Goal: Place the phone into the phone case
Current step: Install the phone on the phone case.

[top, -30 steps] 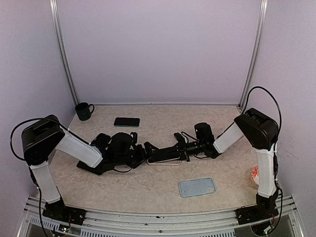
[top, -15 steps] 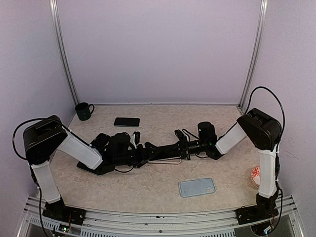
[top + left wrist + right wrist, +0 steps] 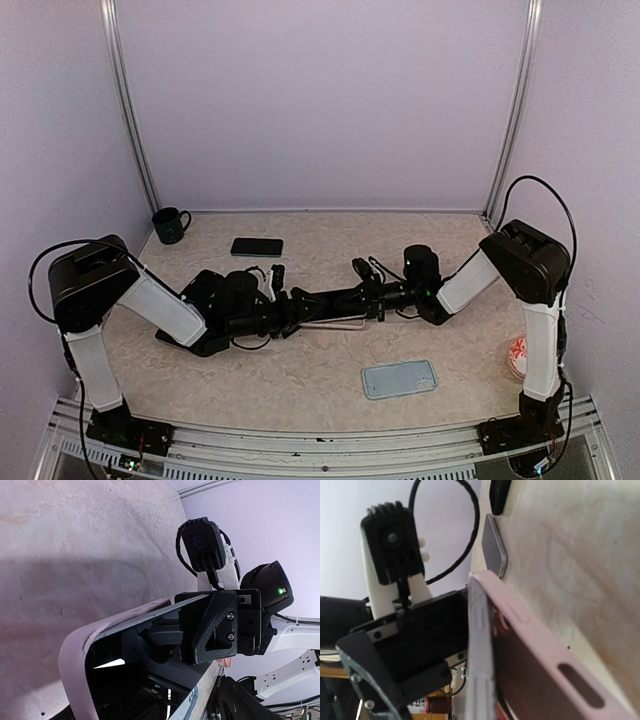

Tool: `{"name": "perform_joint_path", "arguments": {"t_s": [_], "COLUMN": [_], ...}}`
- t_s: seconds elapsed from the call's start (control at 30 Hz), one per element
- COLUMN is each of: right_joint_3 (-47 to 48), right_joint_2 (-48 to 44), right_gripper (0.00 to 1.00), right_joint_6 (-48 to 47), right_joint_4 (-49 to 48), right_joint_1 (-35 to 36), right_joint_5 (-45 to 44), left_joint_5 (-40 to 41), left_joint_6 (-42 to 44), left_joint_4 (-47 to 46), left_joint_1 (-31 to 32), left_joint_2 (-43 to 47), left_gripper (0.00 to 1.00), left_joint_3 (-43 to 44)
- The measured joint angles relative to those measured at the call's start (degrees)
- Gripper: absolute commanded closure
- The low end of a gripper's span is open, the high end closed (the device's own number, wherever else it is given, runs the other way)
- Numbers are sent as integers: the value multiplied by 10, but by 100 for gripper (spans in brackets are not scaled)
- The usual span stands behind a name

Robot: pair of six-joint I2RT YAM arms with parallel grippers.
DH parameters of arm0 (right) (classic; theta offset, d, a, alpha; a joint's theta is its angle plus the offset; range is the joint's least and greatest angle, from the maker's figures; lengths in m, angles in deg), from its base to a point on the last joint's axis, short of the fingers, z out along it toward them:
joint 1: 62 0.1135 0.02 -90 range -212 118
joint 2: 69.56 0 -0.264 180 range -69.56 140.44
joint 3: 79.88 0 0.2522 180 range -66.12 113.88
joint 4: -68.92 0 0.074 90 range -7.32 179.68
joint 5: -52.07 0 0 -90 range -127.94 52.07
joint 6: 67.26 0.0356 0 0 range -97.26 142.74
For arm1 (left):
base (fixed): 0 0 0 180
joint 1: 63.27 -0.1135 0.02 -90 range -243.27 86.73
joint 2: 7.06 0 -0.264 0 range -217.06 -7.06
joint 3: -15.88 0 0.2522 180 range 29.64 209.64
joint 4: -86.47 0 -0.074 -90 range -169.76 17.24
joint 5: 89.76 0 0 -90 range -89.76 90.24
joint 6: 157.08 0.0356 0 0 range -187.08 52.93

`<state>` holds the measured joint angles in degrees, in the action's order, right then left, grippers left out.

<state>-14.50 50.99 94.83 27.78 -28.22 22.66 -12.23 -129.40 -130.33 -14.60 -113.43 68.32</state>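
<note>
- Arms are seen meeting at mid-table (image 3: 300, 370) in the top view, both stretched low and inward.
- Phone (image 3: 479, 645) and pink case (image 3: 540, 672) are found together between the two grippers, edge-on above the table; the phone's edge lies against the case's open side, and how far it is seated cannot be told.
- Right gripper (image 3: 362, 297) is pressed together; in the top view it meets the right end of the phone and case, but what is pinched cannot be told.
- Left gripper (image 3: 290, 303) is at the left end of the phone and case; its jaws are part spread, and whether anything is pinched cannot be told.
- Case's rounded corner (image 3: 80, 650) is seen close up in the left wrist view, with a dark glossy surface inside it.
- Second dark phone (image 3: 257, 246) lies flat toward the back of the table, well apart from the grippers.
- Light blue case (image 3: 399, 379) lies flat near the front edge.
- Dark mug (image 3: 170, 225) stands upright at the back left corner.
- Small round object (image 3: 516, 353) is partly hidden behind the right arm.
</note>
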Motion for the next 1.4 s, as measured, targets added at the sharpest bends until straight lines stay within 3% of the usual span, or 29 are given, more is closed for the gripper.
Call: {"name": "perform_joint_path", "arguments": {"t_s": [0.97, 1.4], "right_joint_3": [-9, -1], "right_joint_2": [0, 0], "right_gripper": [100, 93], "right_joint_6": [-36, -71], "right_joint_4": [-7, 32], "right_joint_1": [0, 0], "right_joint_5": [38, 48], "left_joint_5": [-41, -52], "left_joint_6": [-15, -20], "left_joint_4": [-52, -71], "left_joint_1": [0, 0], "left_joint_2": [-22, -33], "left_gripper": [49, 54], "left_joint_3": [-15, -24]}}
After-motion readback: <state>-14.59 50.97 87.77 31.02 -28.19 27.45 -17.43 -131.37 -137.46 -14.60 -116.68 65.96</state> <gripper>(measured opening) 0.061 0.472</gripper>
